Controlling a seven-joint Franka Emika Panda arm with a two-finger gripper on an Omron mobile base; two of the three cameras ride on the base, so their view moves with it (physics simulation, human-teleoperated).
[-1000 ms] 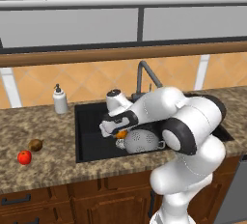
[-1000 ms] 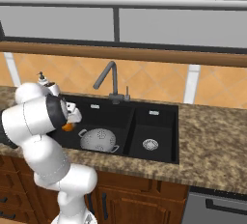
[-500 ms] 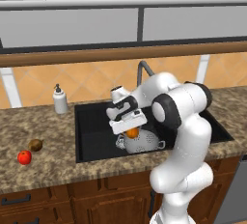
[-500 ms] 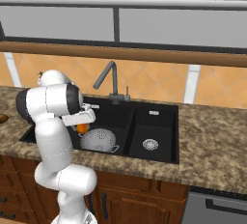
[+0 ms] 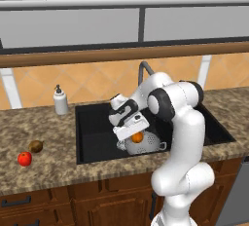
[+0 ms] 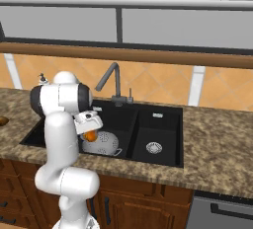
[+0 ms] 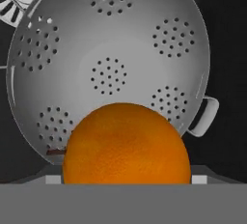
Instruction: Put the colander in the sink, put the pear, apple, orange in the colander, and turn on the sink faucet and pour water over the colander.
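The tool is hanging over the large left basin of the black sink, its jaws spread wide and clamped on the orange, which is sitting between them just above the colander. In the hand view the orange is filling the lower middle, with the colander's perforated bowl lying empty beneath it and one loop handle poking out at the right. From the right base view the tool is holding the orange over the near left rim of the colander, which is resting on the sink floor. The sink faucet is standing at the far edge of the sink. Well to the left on the tabletop, the pear and the apple are lying just beside each other, the apple nearer. A white soap dispenser is standing at the far left of the sink.
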